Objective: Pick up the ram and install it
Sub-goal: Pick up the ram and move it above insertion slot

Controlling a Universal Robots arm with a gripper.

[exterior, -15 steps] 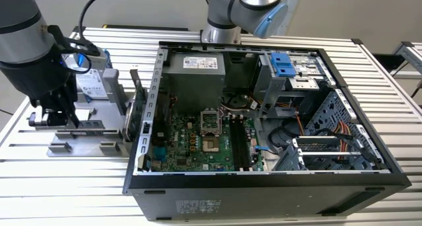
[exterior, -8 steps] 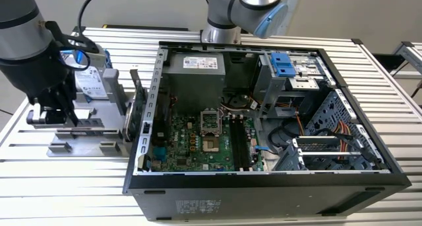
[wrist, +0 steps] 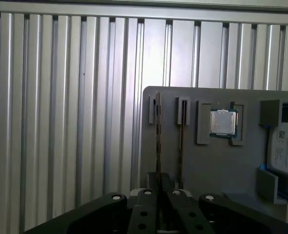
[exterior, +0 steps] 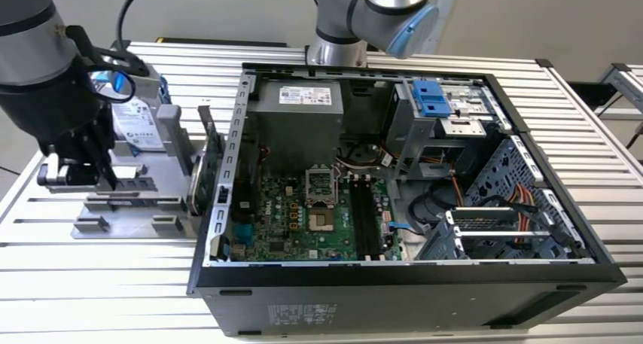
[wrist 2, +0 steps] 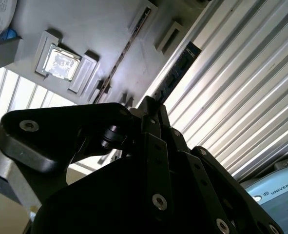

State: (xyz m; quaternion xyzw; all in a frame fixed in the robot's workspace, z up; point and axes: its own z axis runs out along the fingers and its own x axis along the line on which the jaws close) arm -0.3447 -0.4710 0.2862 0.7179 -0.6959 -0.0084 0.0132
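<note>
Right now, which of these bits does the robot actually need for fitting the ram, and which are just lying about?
For the job: the ram stick in the hand; the hand itself; the open computer case; the memory slots inside it.

Just lying about: the second ram stick; the processor chip; the hard drive; the grey holder they sit in.

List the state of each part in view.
Ram, out of holder, gripped in the hand.
Hand, gripping that ram.
Second stick, on edge in holder.
CPU, flat in holder.
Drive, standing in holder.
Case, open, on its side.
Slots, empty.
</note>
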